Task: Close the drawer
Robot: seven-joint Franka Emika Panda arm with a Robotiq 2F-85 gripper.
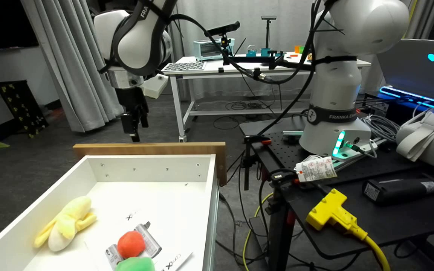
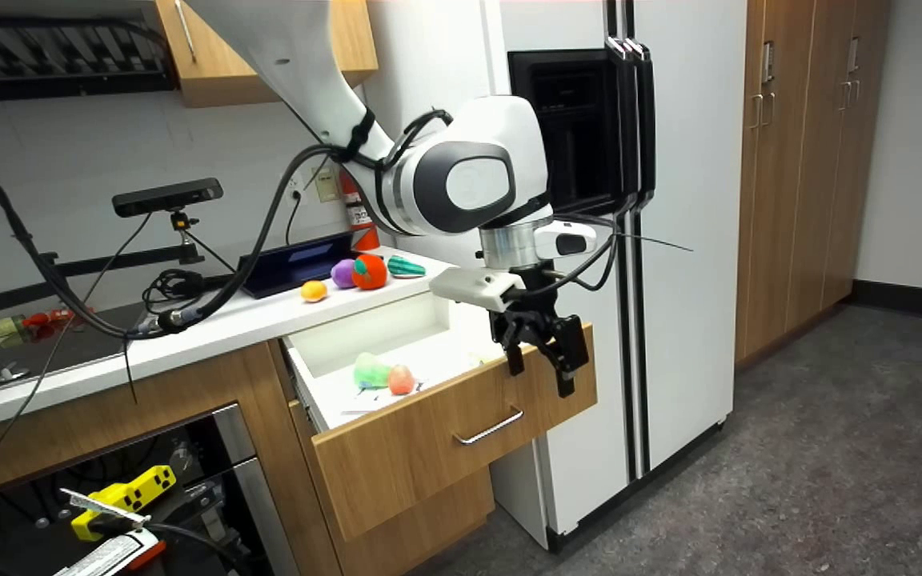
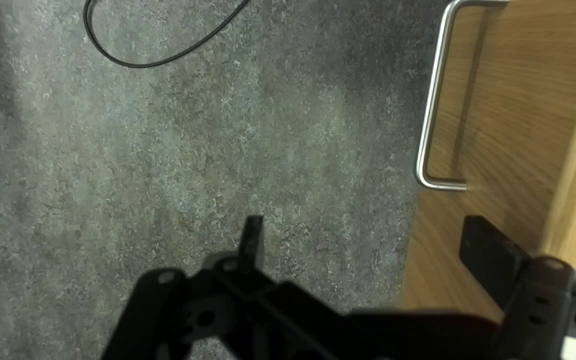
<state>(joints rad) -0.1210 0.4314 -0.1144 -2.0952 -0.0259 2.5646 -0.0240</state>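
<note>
The drawer, with a wood front panel and white inside, stands pulled far out in both exterior views (image 1: 151, 149) (image 2: 405, 460). Its wood front also shows at the right of the wrist view (image 3: 528, 110). A silver bar handle (image 2: 490, 427) is on the front, and it shows in the wrist view (image 3: 430, 100). My gripper (image 2: 541, 380) points down at the outer side of the front panel, off to one side of the handle. In the wrist view the gripper (image 3: 363, 225) is open and empty. One finger overlaps the panel near its top edge; I cannot tell whether it touches.
Inside the drawer lie a yellow plush toy (image 1: 66, 224), a red ball (image 1: 131, 244) and a green item (image 1: 135, 264). A fridge (image 2: 685, 240) stands beside the drawer. The counter (image 2: 269, 318) above holds toy fruit and a dark laptop-like device (image 2: 297, 264). A black cable lies on the floor.
</note>
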